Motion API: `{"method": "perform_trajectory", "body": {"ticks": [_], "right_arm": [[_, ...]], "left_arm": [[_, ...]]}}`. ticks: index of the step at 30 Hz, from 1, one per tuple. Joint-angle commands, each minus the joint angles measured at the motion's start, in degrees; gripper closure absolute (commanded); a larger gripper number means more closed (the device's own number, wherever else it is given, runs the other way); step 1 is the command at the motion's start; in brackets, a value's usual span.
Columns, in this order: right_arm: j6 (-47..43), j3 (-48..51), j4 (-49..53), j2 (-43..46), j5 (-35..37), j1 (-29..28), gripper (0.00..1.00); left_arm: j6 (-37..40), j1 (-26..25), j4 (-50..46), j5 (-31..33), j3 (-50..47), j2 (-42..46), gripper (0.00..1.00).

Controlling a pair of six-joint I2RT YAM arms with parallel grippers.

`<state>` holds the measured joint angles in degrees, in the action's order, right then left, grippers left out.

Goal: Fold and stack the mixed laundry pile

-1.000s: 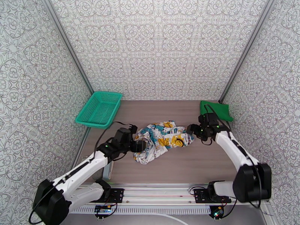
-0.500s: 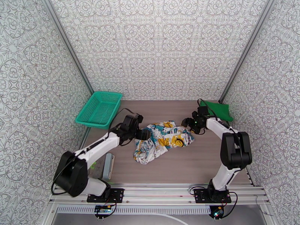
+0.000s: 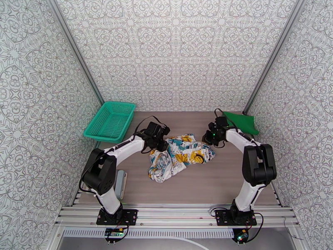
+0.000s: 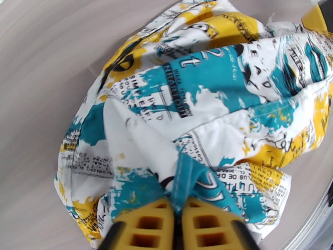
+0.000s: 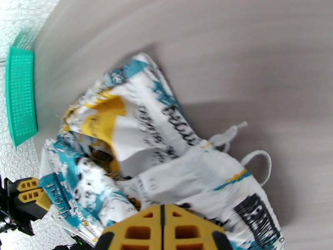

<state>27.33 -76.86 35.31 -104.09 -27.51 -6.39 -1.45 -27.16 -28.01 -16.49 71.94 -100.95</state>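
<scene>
Left gripper (image 4: pixel 178 205) pinches the printed garment (image 4: pixel 200 88), right gripper (image 5: pixel 162 211) is pressed together, perhaps on its edge; better lift both evenly, slowly.

Garment (image 3: pixel 181 157) ctr of table (image 3: pixel 200 186); basket (image 3: pixel 110 121) behind-L; shirt (image 3: pixel 242 121) behind-R corner.

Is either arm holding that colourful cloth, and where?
Left gripper: jaws pinch a teal fold of the printed garment. Right gripper: shut at its drawstring edge; a grip there cannot be told.
</scene>
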Motion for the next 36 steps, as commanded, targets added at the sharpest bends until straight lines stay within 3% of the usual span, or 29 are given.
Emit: {"method": "perform_trajectory", "body": {"ticks": [1,9,15,20,23,27,32,36], "right_arm": [[-0.3,-4.1,0.3,4.7,0.5,0.0,1.00],[1.1,-15.1,-1.3,6.2,2.4,-0.1,1.00],[3.7,-30.4,-3.3,3.3,1.8,0.2,1.00],[5.2,-34.3,-3.9,7.0,3.3,0.6,1.00],[4.6,-29.5,-4.3,13.2,4.5,0.6,1.00],[2.8,-23.9,-4.6,23.7,6.6,0.7,1.00],[1.9,-21.0,-0.6,36.5,10.8,0.7,1.00],[0.9,-25.6,8.9,40.3,12.1,0.7,1.00]], "left_arm": [[1.4,0.2,1.8,0.5,2.6,2.1,1.00],[1.3,5.0,6.9,1.4,5.7,12.7,1.00],[3.5,11.9,4.8,-1.4,16.0,16.5,1.00],[6.4,12.5,1.5,-1.7,20.1,22.0,1.00],[7.8,10.0,0.5,0.0,16.6,28.6,1.00],[10.6,2.6,-2.1,6.3,12.7,38.5,1.00],[12.0,-6.7,-8.8,13.9,15.0,45.8,1.00],[12.3,-13.1,-13.8,17.8,20.0,47.0,1.00]]}}
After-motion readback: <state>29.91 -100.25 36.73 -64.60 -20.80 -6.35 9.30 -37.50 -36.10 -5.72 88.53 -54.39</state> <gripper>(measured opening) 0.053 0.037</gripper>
